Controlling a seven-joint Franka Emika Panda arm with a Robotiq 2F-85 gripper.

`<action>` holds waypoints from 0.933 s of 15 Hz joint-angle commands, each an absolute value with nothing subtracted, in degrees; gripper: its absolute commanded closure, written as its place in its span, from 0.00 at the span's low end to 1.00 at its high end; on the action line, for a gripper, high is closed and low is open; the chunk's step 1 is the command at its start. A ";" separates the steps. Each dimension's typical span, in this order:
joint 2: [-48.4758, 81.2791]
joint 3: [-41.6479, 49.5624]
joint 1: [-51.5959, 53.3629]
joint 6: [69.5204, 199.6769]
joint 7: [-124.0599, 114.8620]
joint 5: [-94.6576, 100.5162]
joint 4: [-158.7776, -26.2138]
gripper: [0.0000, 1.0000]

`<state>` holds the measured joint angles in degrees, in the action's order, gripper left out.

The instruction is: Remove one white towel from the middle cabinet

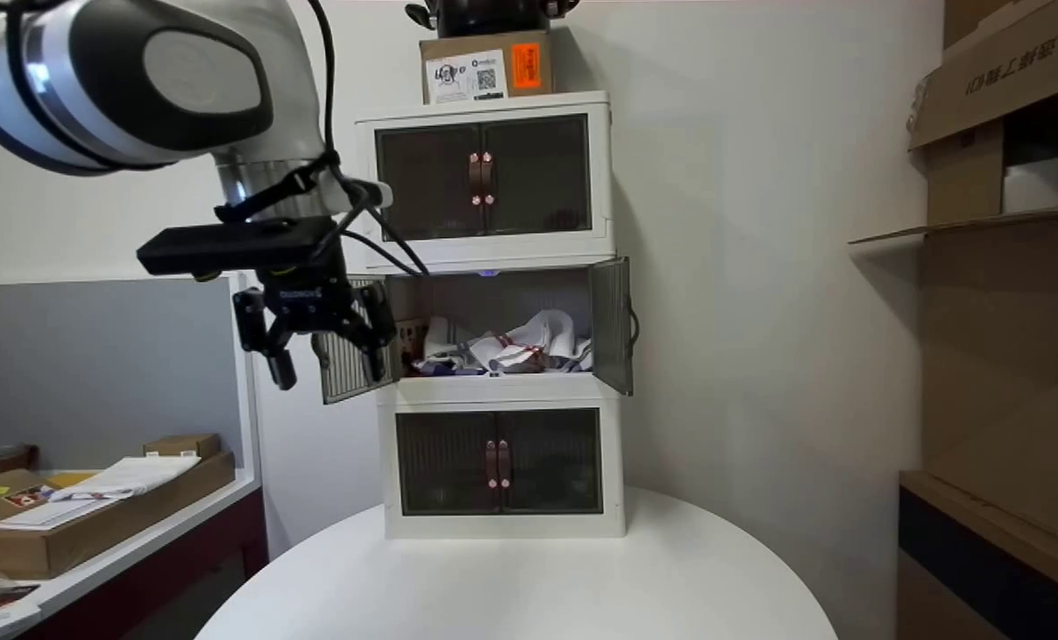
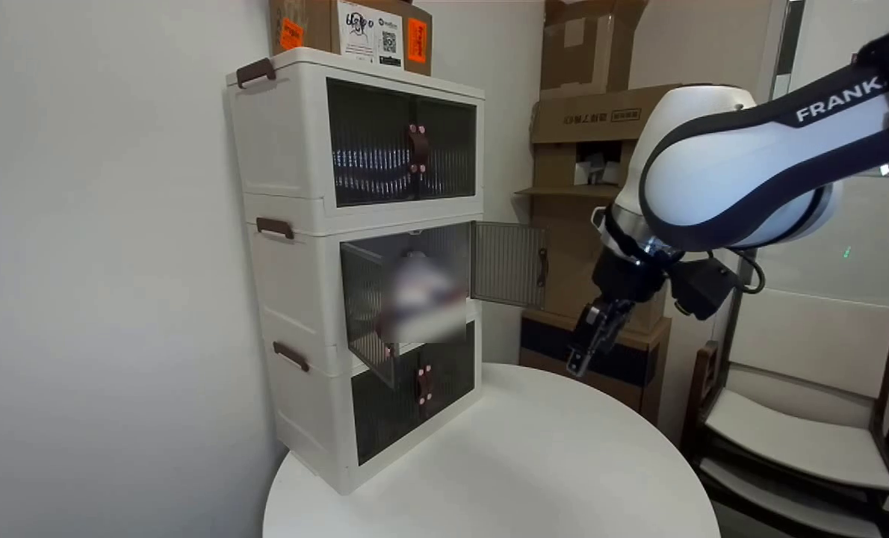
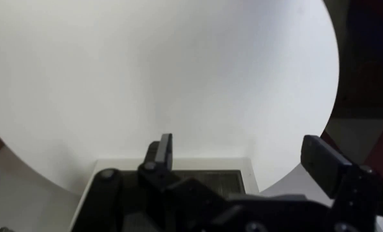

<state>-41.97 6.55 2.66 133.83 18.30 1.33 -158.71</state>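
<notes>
The middle cabinet (image 1: 502,388) of a white stack of three has both doors open; its side wall also shows in an exterior view (image 2: 291,288). White towels (image 1: 542,336) with red and grey stripes lie crumpled inside it; in an exterior view the towels (image 2: 423,284) are blurred. How many towels there are is hard to tell. My gripper (image 1: 329,366) is open and empty, pointing down, in front of the cabinet and apart from it. It also shows in an exterior view (image 2: 580,362). In the wrist view the gripper's fingers (image 3: 238,138) are wide apart with nothing between them.
The open doors (image 1: 612,325) (image 2: 508,263) stick out on either side of the middle cabinet. The top and bottom cabinets are shut. The stack stands on a round white table (image 1: 511,587). A box (image 1: 486,67) sits on top. Cardboard boxes (image 2: 586,149) and a chair (image 2: 803,418) stand nearby.
</notes>
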 commanded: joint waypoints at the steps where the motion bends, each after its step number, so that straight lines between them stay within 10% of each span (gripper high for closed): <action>1: -39.09 7.25 4.20 147.43 21.35 2.34 -158.59 0.00; 5: -34.87 8.05 5.66 164.91 24.14 3.76 -158.63 0.00; 14: -36.60 7.38 4.88 159.02 22.00 3.53 -158.53 0.00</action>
<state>-36.54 6.84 4.39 159.20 22.71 2.62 -158.62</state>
